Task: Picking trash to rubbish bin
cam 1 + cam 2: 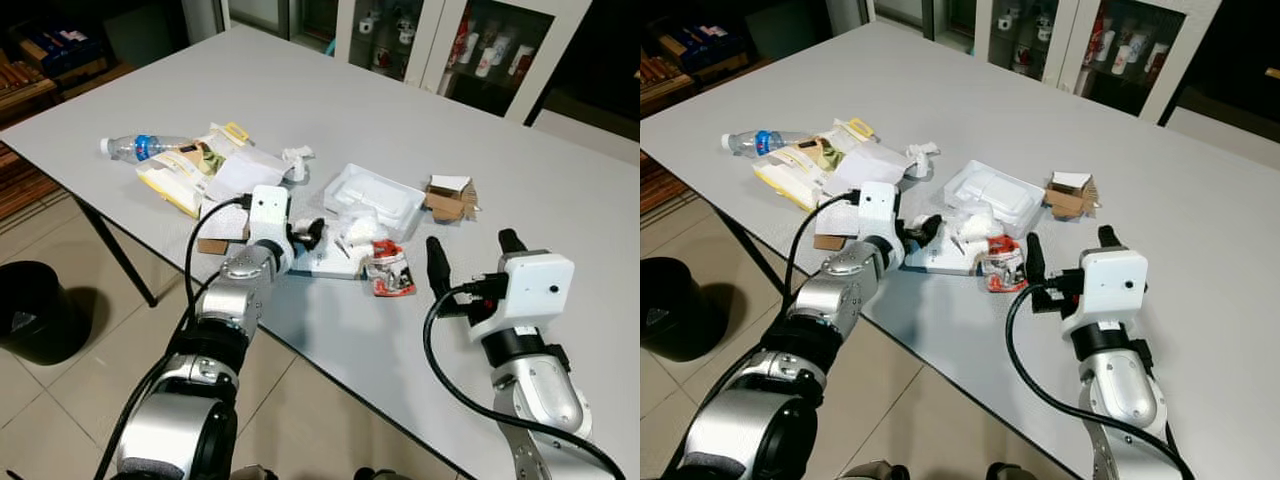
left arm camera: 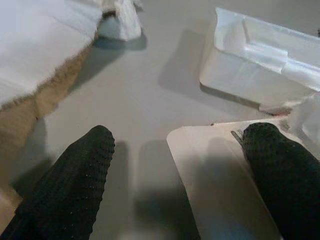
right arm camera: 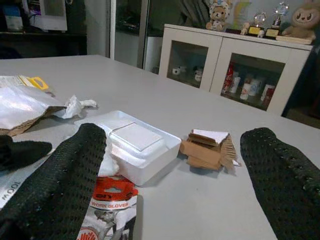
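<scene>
My left gripper (image 1: 305,235) has its fingers spread, one fingertip (image 2: 272,150) resting on a flat white card (image 2: 220,185) whose far end is hidden under the crumpled white paper (image 1: 360,228). My right gripper (image 1: 470,250) is also spread, empty, above the grey table (image 1: 560,200). Just ahead of its left finger lies a red packet (image 3: 111,210); I read "WORK GLOVES", the lower print is cut off. The white foam tray (image 3: 142,150) sits beyond, the torn cardboard (image 3: 207,149) between the fingers, farther away.
</scene>
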`<state>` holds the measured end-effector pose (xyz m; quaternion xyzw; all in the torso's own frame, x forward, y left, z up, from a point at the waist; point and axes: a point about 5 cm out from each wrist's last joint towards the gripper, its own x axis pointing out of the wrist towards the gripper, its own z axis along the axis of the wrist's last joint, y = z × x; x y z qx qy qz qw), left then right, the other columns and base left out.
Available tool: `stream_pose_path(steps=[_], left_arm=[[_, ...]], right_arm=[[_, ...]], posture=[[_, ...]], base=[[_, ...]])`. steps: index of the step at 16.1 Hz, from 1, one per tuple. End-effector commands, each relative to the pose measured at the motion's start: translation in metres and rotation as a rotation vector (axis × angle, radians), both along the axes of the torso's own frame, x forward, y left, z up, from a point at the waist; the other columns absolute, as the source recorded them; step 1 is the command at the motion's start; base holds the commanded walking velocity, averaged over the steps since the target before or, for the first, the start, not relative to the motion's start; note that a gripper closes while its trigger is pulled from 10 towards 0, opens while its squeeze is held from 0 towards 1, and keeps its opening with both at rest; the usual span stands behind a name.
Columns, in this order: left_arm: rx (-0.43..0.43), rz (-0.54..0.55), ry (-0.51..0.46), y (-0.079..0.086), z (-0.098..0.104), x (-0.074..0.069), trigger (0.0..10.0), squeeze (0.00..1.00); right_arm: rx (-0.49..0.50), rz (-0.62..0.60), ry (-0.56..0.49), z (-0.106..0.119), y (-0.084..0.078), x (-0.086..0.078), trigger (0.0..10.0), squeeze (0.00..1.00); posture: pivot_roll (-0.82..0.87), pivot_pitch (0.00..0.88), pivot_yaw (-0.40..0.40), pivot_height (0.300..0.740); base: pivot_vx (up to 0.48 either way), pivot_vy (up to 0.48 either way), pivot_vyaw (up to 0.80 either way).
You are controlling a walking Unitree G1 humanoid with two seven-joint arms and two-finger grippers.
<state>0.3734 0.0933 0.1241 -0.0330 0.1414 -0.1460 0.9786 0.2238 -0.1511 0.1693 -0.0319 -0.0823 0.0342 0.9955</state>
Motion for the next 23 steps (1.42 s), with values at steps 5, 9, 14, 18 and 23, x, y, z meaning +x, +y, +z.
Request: stream_pose_path(steps=[5,9,14,18,23], left_arm=[[-0.116,-0.031,0.155,-0.015,-0.020,-0.015,10.0,0.00],[-0.289,-0.057,0.234,-0.024,-0.023,-0.021,0.0,0.00],[-0.381,-0.063,0.282,-0.025,-0.021,-0.023,0.0,0.00],[-0.438,-0.054,0.303,-0.025,-0.020,-0.024,0.0,0.00],[-0.449,-0.042,0.273,-0.023,-0.015,-0.022,0.0,0.00]], right_arm=[[-0.008,0.001,-0.002,0.002,-0.001,0.000,10.0,0.00],[-0.008,0.000,-0.001,0.001,-0.002,0.000,10.0,0.00],[-0.008,-0.002,0.007,0.000,-0.002,0.000,10.0,0.00],[-0.008,-0.003,0.008,0.000,-0.002,0.000,10.0,0.00],[-0.007,-0.004,0.011,-0.001,-0.002,0.000,10.0,0.00]], posture=[[0.06,0.103,-0.025,0.740],[0.05,0.099,-0.022,0.740],[0.05,0.100,-0.023,0.740],[0.05,0.100,-0.023,0.740],[0.05,0.102,-0.023,0.740]], base=[[0.000,0.000,0.00],[0.000,0.000,0.00],[0.000,0.000,0.00],[0.000,0.000,0.00],[0.000,0.000,0.00]])
